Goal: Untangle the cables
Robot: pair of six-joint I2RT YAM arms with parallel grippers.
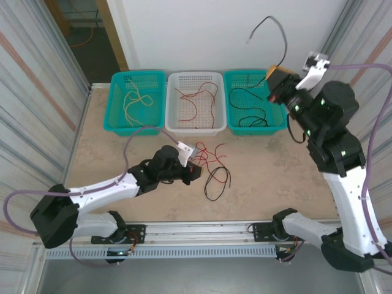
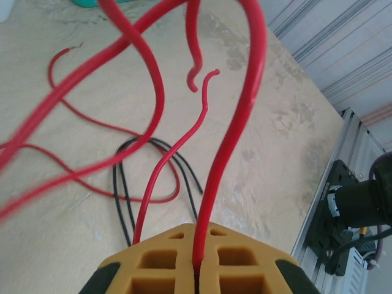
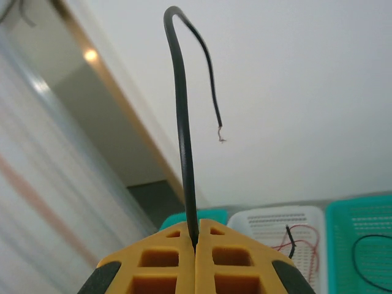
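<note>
Left gripper [image 1: 195, 171], low over the table [image 1: 275, 177], is clamped on a red cable [image 2: 236, 122] that rises from between its closed pads. More red strands [image 1: 211, 153] and a black loop [image 1: 217, 179] lie tangled on the table just beside it. Right gripper [image 1: 275, 80], raised above the right teal basket [image 1: 257, 130], pinches a black cable [image 3: 182, 122] whose free end arcs overhead. Yellow cables [image 1: 136, 101] lie in the left teal basket [image 1: 116, 125], and red cables [image 1: 197, 98] lie in the white basket [image 1: 193, 128].
</note>
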